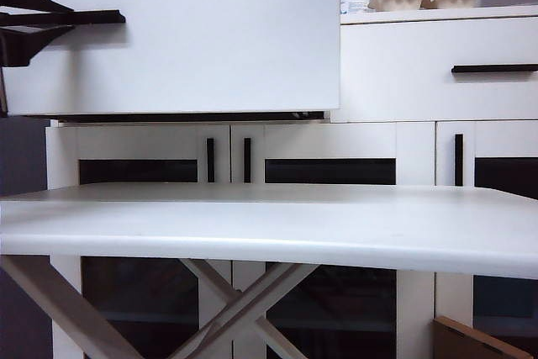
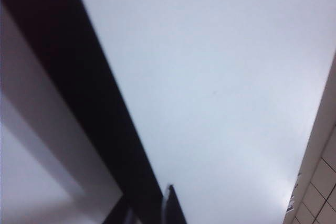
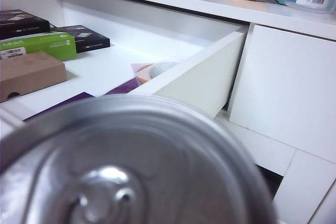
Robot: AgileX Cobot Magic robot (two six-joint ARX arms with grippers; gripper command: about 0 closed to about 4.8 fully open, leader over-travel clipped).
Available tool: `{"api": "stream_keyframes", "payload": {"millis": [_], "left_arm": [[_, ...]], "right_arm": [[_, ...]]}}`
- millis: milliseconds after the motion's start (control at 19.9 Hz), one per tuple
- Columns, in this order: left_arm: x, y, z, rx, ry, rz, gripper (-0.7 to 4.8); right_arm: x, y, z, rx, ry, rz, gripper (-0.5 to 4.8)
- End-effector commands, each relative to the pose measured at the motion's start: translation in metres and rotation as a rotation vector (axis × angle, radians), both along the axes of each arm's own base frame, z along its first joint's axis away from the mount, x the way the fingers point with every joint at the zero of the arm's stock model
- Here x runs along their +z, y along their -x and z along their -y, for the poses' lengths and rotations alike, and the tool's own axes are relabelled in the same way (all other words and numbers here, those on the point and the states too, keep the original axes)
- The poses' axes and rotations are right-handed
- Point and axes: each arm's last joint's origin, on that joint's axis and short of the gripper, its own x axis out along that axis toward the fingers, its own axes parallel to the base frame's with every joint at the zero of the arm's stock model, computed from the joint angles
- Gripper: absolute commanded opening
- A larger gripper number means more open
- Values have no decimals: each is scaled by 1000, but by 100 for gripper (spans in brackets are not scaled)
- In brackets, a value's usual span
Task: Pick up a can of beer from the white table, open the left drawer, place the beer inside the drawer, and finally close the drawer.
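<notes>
**Carrying the beer can toward the open left drawer**

In the exterior view, we see the left drawer (image 1: 168, 35) pulled out above the white table (image 1: 269, 224), and the left gripper (image 1: 63, 17) pinches its black handle (image 1: 92, 16).

In the left wrist view, the same handle (image 2: 79, 103) runs diagonally across the left of the frame.

In the right wrist view, the right gripper holds the beer can (image 3: 131, 166), silver top up, just outside the drawer (image 3: 199, 77). We should lift it over the wall and set it on free floor beside the boxes (image 3: 37, 51).
</notes>
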Motion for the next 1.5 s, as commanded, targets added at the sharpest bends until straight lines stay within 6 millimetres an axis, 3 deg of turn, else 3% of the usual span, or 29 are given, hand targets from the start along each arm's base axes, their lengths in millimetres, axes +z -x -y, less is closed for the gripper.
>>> {"api": "stream_keyframes", "payload": {"millis": [50, 401, 501, 551, 652, 702, 752, 1053, 1103, 1203, 1253, 1354, 1454, 1504], "left_arm": [[5, 9, 0, -18, -48, 70, -6], [-7, 26, -2, -29, -49, 36, -6], [-7, 26, -2, -31, -47, 44, 31], [-6, 26, -2, -32, -47, 51, 176], [-6, 27, -1, -53, -55, 55, 404], [-6, 27, -1, -71, -62, 56, 472], [-6, 27, 0, -105, -74, 59, 479], [-4, 34, 7, -406, -196, 107, 473], [-2, 35, 8, -437, -209, 122, 423], [11, 39, 9, -515, -252, 197, 204], [19, 40, 10, -532, -268, 236, 143], [36, 41, 10, -533, -285, 317, 88], [56, 40, 10, -530, -298, 394, -3], [65, 39, 10, -528, -301, 422, -5]], "right_arm": [[13, 3, 1, 1, -36, 78, -5], [13, 3, 1, 1, -36, 78, -5], [13, 3, 1, 1, -36, 78, -5], [13, 3, 1, 1, -36, 78, -5], [13, 3, 1, 1, -36, 78, -5], [13, 3, 1, 1, -36, 78, -5], [13, 3, 1, 1, -36, 78, -5], [14, 3, 1, 1, -44, 93, -5], [15, 3, 1, 1, -48, 103, -5], [20, 4, 1, 1, -70, 148, -5], [22, 4, 1, 1, -79, 166, -4], [25, 4, 2, 2, -93, 193, -4], [27, 5, 2, 5, -104, 214, -5], [28, 5, 2, 5, -109, 223, -5]]}}
